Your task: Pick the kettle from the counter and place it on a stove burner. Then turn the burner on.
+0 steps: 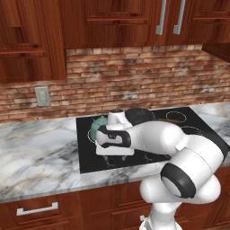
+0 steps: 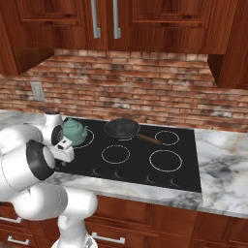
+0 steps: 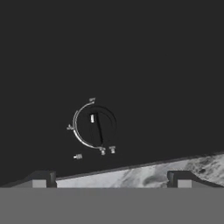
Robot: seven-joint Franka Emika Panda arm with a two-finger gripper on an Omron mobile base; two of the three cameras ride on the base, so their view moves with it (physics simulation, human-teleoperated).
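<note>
the hand [image 3: 112, 181] stands with its fingers spread as wide as they go and nothing between them; the two dark fingertips [image 3: 41, 178] rise at either side of the hand view. directly ahead of the hand, between the tips and a little beyond them, sits a round control knob [image 3: 96, 127] on the black glass cooktop [image 3: 131, 52], its white pointer mark toward the far side and a white arc scale curving round its left. the front edge of the marble surface [image 3: 144, 175] runs just under the fingertips. the kettle [image 2: 74, 131] stands upright on the cooktop beyond the hand, on a white burner ring [image 2: 87, 137] at the back left, apart from the fingers. further right of the kettle lies a dark frying pan [image 2: 122, 129] with a brown handle, well clear of the hand.
</note>
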